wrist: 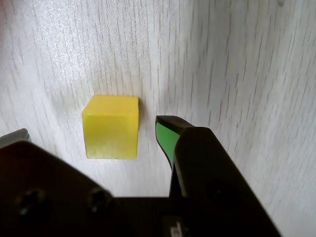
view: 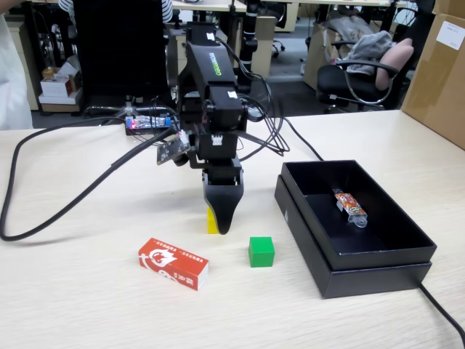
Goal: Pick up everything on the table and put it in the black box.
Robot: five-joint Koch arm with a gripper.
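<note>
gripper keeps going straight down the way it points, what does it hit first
Most likely the table: the gripper points down with the yellow cube between its open jaws. Depth is unclear, so a tip might clip the cube.

Glossy plastic yellow cube (wrist: 111, 127) on matt wood-grain table (wrist: 237, 74); matt cardboard black box (view: 378, 258).

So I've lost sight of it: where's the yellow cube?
In the fixed view the yellow cube sits on the table behind the end effector, left of the green cube.
</note>
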